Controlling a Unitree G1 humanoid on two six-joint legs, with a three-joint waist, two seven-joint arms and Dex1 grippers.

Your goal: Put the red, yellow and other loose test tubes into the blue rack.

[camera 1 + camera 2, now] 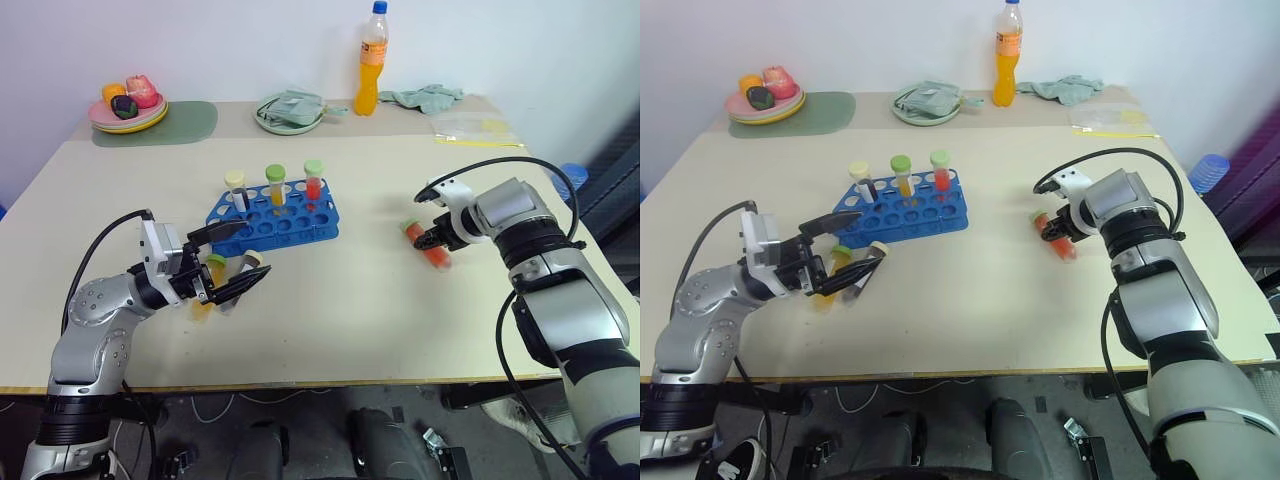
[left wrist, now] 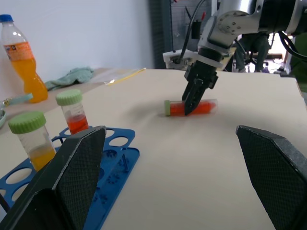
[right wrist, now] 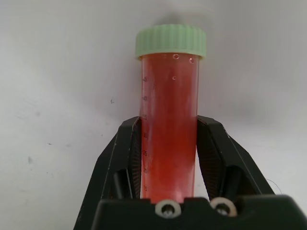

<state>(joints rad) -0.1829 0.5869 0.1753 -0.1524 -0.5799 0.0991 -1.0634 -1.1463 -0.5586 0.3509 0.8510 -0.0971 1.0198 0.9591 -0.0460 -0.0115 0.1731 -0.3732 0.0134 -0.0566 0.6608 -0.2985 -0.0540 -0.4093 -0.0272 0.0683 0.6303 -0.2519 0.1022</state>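
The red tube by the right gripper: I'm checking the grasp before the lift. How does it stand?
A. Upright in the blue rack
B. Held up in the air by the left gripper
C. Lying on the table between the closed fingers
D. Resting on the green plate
C. The red tube lies on the table, the right gripper clamped on its body.

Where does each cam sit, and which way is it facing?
Left eye, right eye: head stereo pair, looking forward and down at the table and blue rack; both arms show.
Left wrist: along the open left gripper, toward the right gripper on the lying red test tube.
Right wrist: down its own fingers, clamped on that tube.
Shared: red tube; the rack in the head and left wrist views.
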